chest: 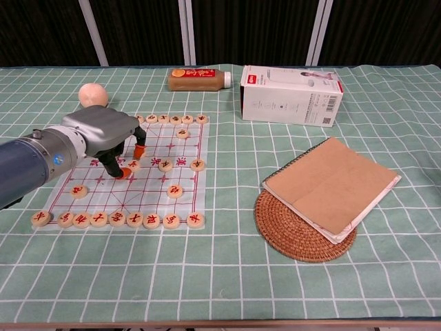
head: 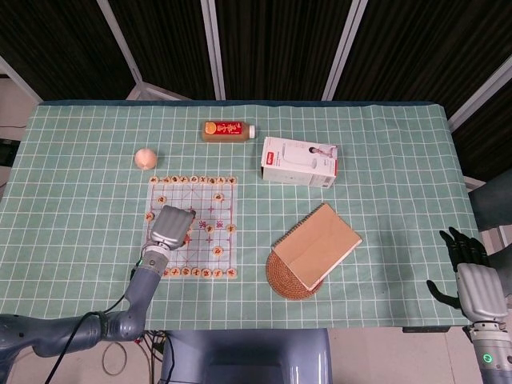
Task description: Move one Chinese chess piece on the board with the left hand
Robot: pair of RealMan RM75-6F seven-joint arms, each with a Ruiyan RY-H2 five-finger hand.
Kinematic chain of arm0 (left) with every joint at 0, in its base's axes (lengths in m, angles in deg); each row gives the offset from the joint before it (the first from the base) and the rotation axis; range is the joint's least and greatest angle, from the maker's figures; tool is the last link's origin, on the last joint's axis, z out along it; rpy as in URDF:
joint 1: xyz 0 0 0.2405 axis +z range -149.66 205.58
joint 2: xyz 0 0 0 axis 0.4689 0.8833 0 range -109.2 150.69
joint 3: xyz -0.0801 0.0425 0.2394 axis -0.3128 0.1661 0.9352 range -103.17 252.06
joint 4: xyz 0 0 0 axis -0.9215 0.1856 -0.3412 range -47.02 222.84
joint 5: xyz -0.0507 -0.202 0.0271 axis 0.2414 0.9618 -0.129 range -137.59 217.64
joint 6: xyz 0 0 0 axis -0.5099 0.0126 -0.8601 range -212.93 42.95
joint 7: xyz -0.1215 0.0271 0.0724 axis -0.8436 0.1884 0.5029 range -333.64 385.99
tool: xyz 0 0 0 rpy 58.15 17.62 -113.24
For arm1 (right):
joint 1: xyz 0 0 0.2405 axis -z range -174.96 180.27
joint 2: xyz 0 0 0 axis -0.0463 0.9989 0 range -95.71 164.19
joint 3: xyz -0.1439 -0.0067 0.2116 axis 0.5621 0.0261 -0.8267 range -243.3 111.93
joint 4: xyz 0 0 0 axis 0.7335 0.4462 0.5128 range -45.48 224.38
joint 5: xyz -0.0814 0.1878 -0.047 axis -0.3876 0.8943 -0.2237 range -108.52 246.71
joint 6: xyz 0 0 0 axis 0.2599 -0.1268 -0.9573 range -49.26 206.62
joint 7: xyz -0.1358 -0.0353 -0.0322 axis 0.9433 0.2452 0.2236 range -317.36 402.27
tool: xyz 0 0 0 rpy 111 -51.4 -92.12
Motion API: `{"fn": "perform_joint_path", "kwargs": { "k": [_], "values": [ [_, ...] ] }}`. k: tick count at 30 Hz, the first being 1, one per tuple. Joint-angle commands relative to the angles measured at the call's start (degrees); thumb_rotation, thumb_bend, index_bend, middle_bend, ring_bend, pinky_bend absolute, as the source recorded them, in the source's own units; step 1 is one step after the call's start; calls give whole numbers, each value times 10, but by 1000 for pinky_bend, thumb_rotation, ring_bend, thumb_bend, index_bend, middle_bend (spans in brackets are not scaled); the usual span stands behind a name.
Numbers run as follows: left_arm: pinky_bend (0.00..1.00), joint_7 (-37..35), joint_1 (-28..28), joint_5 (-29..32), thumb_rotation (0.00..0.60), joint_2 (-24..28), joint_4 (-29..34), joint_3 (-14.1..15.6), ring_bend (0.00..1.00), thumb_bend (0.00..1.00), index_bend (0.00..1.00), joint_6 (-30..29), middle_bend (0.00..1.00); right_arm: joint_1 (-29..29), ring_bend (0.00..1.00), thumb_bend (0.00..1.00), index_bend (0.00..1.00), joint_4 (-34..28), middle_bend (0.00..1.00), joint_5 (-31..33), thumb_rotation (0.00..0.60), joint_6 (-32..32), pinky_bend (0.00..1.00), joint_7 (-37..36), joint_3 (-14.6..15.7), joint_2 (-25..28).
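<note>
the left hand [chest: 103,132] hangs over the left half of the chess board [chest: 186,183], palm down, with its orange-tipped fingers [chest: 140,148] curled toward the surface. one fingertip comes down right beside a chess piece [chest: 132,164] near the middle of the board, but whether the fingers actually pinch that piece or only touch it cannot be told from either view. in the head view the left hand [head: 170,225] covers several squares on the board's left side, its forearm running back toward the near edge of the worktop [head: 80,240].

other pieces lie around the hand: a row [chest: 169,119] along the board's edge beyond it, a row [chest: 114,219] along the edge nearer than it, and a few scattered just to its right.

past the hand, off the board, sits a small round peach-coloured ball [chest: 91,94]. further right and beyond lie a bottle on its side [chest: 200,78] and a white box [chest: 291,94]. well to the right of the hand a brown notebook [chest: 332,186] rests partly on a round woven mat [chest: 289,234].

the right hand [head: 472,280] shows only in the head view, at the worktop's far right edge, well apart from everything, fingers spread and holding nothing.
</note>
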Motion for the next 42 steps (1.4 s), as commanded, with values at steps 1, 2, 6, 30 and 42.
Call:
{"fn": "perform_joint_path", "kwargs": {
  "k": [1, 2, 6, 30, 42],
  "values": [
    [977, 0, 0, 2, 600, -1, -2, 1, 998, 279, 458, 0, 1000, 0, 0, 344, 0, 0, 0, 0, 600, -1, 0, 0, 0, 0],
    [977, 0, -1, 2, 600, -1, -3, 2, 998, 279, 458, 0, 1000, 0, 0, 344, 0, 0, 0, 0, 600, -1, 0, 0, 0, 0],
    [977, -2, -1, 3, 600, -2, -5, 3, 998, 280, 458, -1, 1000, 0, 0, 344, 0, 0, 0, 0, 600, 0, 0, 0, 0, 0],
    [977, -6, -6, 3, 600, -10, -13, 10, 999, 364, 492, -4, 1000, 1, 0, 345, 0, -3, 0, 1, 600, -1, 0, -3, -1, 0],
    [977, -21, -12, -24, 600, 14, 33, -12, 998, 364, 491, -30, 1000, 1, 0, 344, 0, -3, 0, 2, 600, -2, 0, -3, -1, 1]
  ]
}}
